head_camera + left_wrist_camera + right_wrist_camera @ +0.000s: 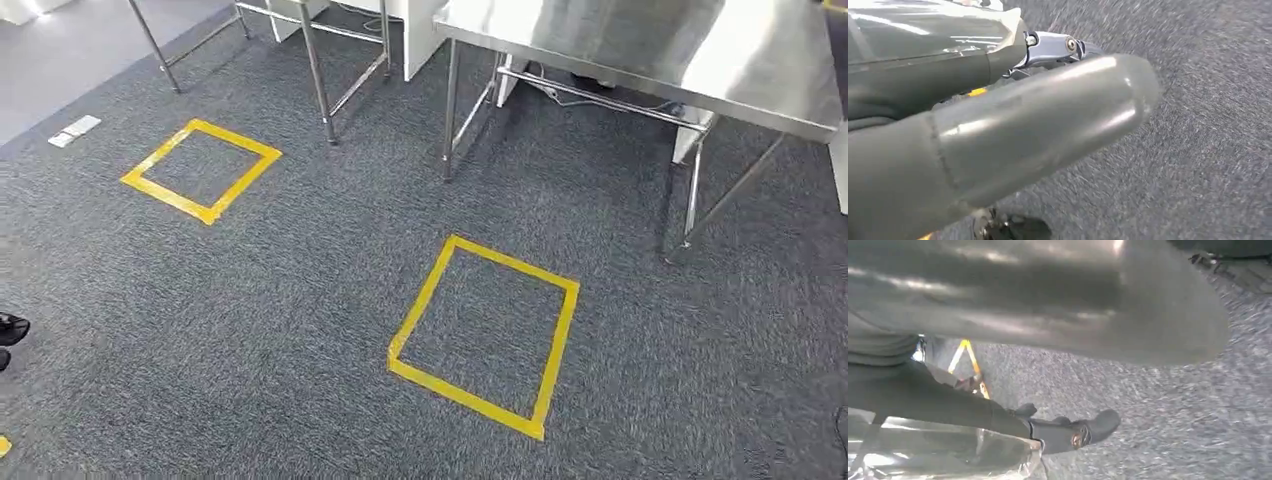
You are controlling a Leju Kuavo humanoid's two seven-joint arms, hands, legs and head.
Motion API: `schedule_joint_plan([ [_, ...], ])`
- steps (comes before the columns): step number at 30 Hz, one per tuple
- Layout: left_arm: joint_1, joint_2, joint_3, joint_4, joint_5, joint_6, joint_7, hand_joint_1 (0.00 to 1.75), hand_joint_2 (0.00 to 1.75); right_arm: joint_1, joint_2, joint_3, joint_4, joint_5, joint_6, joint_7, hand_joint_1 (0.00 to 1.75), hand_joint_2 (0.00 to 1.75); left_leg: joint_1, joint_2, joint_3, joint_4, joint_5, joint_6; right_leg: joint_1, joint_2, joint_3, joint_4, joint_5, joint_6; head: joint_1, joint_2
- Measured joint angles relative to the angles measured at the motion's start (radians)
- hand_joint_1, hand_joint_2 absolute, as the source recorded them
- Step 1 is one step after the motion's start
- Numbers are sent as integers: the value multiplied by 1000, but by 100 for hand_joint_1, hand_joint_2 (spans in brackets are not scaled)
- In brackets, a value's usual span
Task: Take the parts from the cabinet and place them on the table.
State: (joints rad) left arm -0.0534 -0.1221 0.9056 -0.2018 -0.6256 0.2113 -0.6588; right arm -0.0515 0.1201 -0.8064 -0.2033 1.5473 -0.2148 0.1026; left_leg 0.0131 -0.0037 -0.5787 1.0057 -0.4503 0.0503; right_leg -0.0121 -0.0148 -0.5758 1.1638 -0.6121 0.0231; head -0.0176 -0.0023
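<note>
Grey carpet lay underfoot, and nearest on it was a yellow tape square, with a second tape square farther off to the left. Beyond them stood the steel counter, its thin legs crowding the way beneath. The right hand held a clear plastic bag, the part inside indistinct. Whether the left hand had its fingers spread could not be told.
</note>
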Motion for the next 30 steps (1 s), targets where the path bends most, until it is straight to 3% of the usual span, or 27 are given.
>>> schedule_joint_plan([
  [1, 0, 0, 0, 0, 0, -3, 0, 0, 0, 2, 0, 0, 0, 0, 0, 0, 0, 0, -1, -9, -1, 0, 0, 0, 0, 5, -41, 83, -31, -1, 0, 0],
  [2, 1, 0, 0, 0, 0, -9, 1, 0, 0, 4, 2, 0, 1, 0, 0, 0, 0, 0, -2, -21, -2, 1, 0, 0, 0, 9, -69, 140, -43, 6, 0, 0],
  [3, 2, 0, 1, 0, 0, -13, 3, 0, 0, 6, 2, 0, 1, 2, -1, 0, 0, 0, -2, -31, -2, 1, 0, 0, -1, 10, -71, 141, -33, 12, -1, 0],
  [4, 2, 0, 1, 0, 0, -20, 6, 0, 0, 7, 2, 0, 1, 3, -1, -3, 0, 0, -2, -39, -1, 2, 1, 0, -2, 10, -54, 102, -10, 21, 0, 0],
  [6, 2, -1, 1, 0, 0, -18, 11, 0, 0, 5, 1, 0, 1, 6, -1, -15, 0, 0, -2, -62, 2, 3, 2, -4, -7, 22, 31, -82, 72, 36, 0, 0],
  [7, 2, -2, 1, 0, -3, -13, 15, 0, 0, 5, 0, 0, 1, 6, -1, -17, 0, 0, -2, -70, 1, 3, 3, -7, -12, 57, 63, -158, 93, 35, 2, 0],
  [8, 1, -2, 1, 0, -5, -9, 19, 0, 0, 5, 0, 0, 1, 4, -1, -18, 0, 0, -11, -78, 0, 8, -1, -17, -1, 57, 58, -168, 99, 22, 2, 0],
  [11, 4, 0, 1, 0, -20, -22, 24, 0, 0, 1, 1, -1, 1, -10, -4, -19, 0, 0, -4, -91, -4, 1, 5, -36, 3, 39, 61, -165, 103, 1, 1, 0],
  [12, 4, 4, 0, 0, -25, -22, 30, 0, 0, 1, 3, -1, 1, -11, -5, -21, 0, 0, -2, -99, -7, 5, 6, -42, -14, 28, 67, -173, 110, -11, 2, 0],
  [13, 4, 5, 0, 0, -29, -25, 32, 0, 0, 0, 5, -1, 1, -13, -5, -22, 0, 0, -3, -67, -17, 25, -11, -44, -13, 19, 69, -174, 113, -15, 0, 0],
  [14, 3, 5, 0, 0, -34, -31, 33, 0, 0, 0, 7, -2, 1, -16, -8, -23, 0, 0, -3, -31, -41, 80, -53, -48, -12, 11, 69, -174, 114, -28, -8, 0],
  [16, -2, 7, 0, 0, -34, -38, 36, 0, 0, 5, 10, -3, 1, -19, -10, -23, 0, 0, 1, -10, -113, 233, -129, -57, -6, -11, 69, -174, 112, -31, -7, 0],
  [17, -2, 8, 0, 0, -34, -41, 36, 0, 0, 5, 10, -3, 1, -18, -10, -23, 0, 0, 2, -6, -142, 291, -147, -61, -5, -22, 68, -174, 111, -32, -8, 0],
  [18, -1, 9, 0, 0, -34, -42, 36, 0, 0, 5, 10, -4, 1, -18, -10, -23, 0, 0, 3, -3, -151, 310, -143, -63, -4, -32, 68, -174, 111, -32, -8, 0],
  [19, 0, 11, 0, 0, -34, -42, 37, 0, 0, 4, 11, -4, 1, -16, -10, -23, 0, 0, 6, 1, -135, 277, -114, -64, -5, -42, 69, -174, 110, -33, -8, 0],
  [20, 0, 13, 0, 0, -34, -42, 37, 0, 0, 2, 12, -4, 1, -15, -10, -23, 0, 0, 9, 9, -96, 204, -73, -64, -5, -51, 71, -174, 109, -33, -9, 0],
  [21, -1, 15, 0, 0, -34, -43, 37, 0, 0, 0, 14, -4, 1, -15, -10, -23, 0, 0, 10, 24, -47, 114, -34, -63, -5, -59, 73, -174, 106, -31, -8, 0],
  [22, -3, 15, 0, 0, -34, -43, 37, 0, 0, -1, 15, -3, 1, -14, -10, -23, 0, 0, 9, 71, -2, 37, -11, -60, 0, -65, 78, -173, 103, -27, -10, 0],
  [23, -9, 15, 0, 0, -34, -43, 37, 0, 0, -1, 15, -3, 1, -14, -10, -23, 0, 0, 4, 92, 6, 18, -18, -55, 11, -73, 75, -170, 98, -20, -11, 0],
  [24, -13, 16, 0, 0, -34, -44, 38, 0, 0, -1, 16, -3, 1, -13, -10, -23, 0, 0, 3, 72, 3, 16, -16, -46, 12, -82, 75, -172, 94, -14, -6, 0],
  [27, -11, 16, 0, 0, -32, -46, 38, 0, 0, -8, 16, -4, 1, -5, -10, -27, 0, 0, -7, 38, 0, 7, -10, -23, 17, -113, 92, -177, 93, 3, -5, 0],
  [28, -10, 14, 0, 0, -32, -50, 38, 0, 0, -10, 16, -3, 1, -2, -10, -29, 0, 0, 1, 31, 8, -4, 0, -13, 8, -83, 84, -172, 85, 4, -5, 0],
  [29, -12, 15, 0, 0, -32, -52, 38, 0, 0, -9, 15, -3, 1, -1, -10, -31, 0, 0, 0, 23, 7, -12, 8, -6, 7, -37, 65, -130, 60, 3, -1, 0],
  [30, -13, 16, 0, 0, -31, -52, 38, 0, 0, -9, 16, -3, 1, 0, -10, -32, 0, 0, 0, 13, 3, -12, 10, -2, 5, -11, 27, -52, 22, -1, 1, 0],
])
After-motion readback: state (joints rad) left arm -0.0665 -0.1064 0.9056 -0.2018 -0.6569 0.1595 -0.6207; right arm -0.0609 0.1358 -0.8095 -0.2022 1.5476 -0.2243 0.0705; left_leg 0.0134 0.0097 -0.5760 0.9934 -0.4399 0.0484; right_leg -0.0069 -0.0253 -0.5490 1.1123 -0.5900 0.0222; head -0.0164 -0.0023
